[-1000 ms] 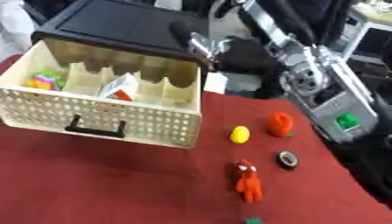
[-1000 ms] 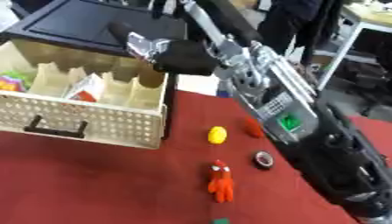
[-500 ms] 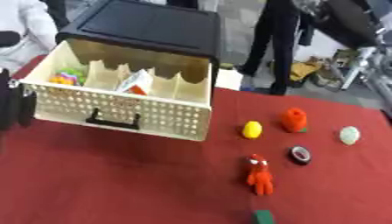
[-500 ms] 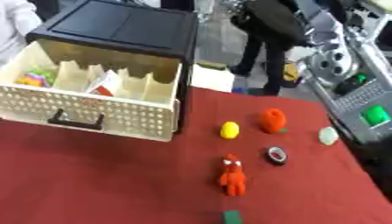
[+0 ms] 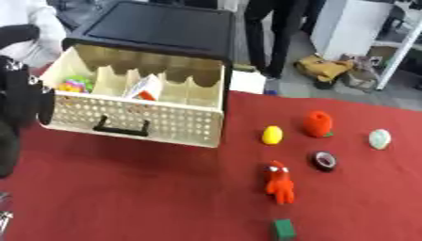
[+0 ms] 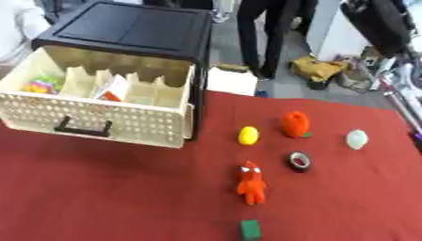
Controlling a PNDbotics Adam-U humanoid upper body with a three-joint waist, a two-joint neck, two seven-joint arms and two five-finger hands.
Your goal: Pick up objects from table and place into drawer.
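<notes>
The cream perforated drawer (image 5: 132,120) stands pulled out of a black cabinet (image 5: 157,28) at the left. It holds a multicoloured item (image 5: 74,85) and a white and orange packet (image 5: 144,89). On the red table lie a yellow piece (image 6: 248,135), an orange-red piece (image 6: 295,124), a pale green piece (image 6: 356,139), a black tape roll (image 6: 300,161), a red-orange figure (image 6: 251,184) and a green cube (image 6: 251,229). My right hand (image 6: 375,21) is a dark shape at the upper right, away from everything. My left hand (image 5: 16,99) shows as a black mass at the left edge beside the drawer.
A white box (image 6: 231,81) sits behind the table next to the cabinet. People's legs and a bag are on the floor beyond the far edge. Bare red cloth (image 5: 124,188) lies in front of the drawer.
My right arm has pulled back from above the drawer to the upper right corner. The whole picture has shifted, so the camera moved. The table objects lie as before.
</notes>
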